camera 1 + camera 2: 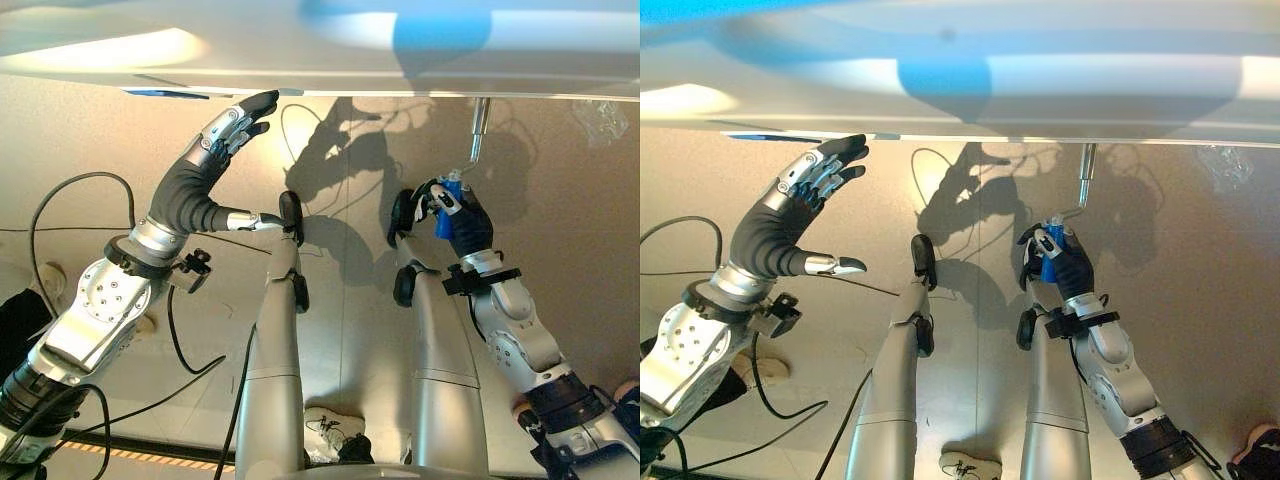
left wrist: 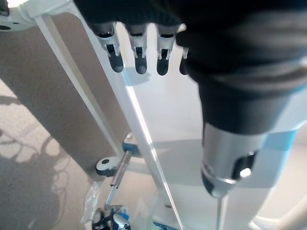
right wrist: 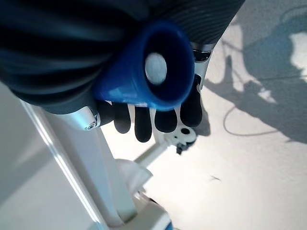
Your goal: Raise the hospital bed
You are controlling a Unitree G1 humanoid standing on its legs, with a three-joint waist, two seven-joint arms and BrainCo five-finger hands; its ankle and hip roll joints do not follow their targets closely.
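The hospital bed (image 1: 330, 55) runs across the far edge of the head views as a broad white frame with a blue patch on it, standing on a pale floor (image 1: 560, 210). Beneath its edge, toward the robot's right, a thin metal crank rod (image 1: 479, 128) comes down from the frame to a blue crank handle (image 1: 447, 212). The right hand (image 1: 1068, 262) is curled round that handle — in the right wrist view the round blue end of the handle (image 3: 158, 67) juts out of the fist, with the dark fingertips (image 3: 144, 125) wrapped beneath it and a white bed rail (image 3: 81, 167) just beyond. The left hand (image 1: 213, 150) is raised on the other side, well apart from the crank, its fingers straight and spread and its thumb held out to the side — holding nothing, the fingertips close under the bed's edge; whether they touch it cannot be told. In the left wrist view those fingertips (image 2: 139, 60) line up over the white bed frame (image 2: 158, 124), and the crank rod (image 2: 117, 175) shows farther along it.
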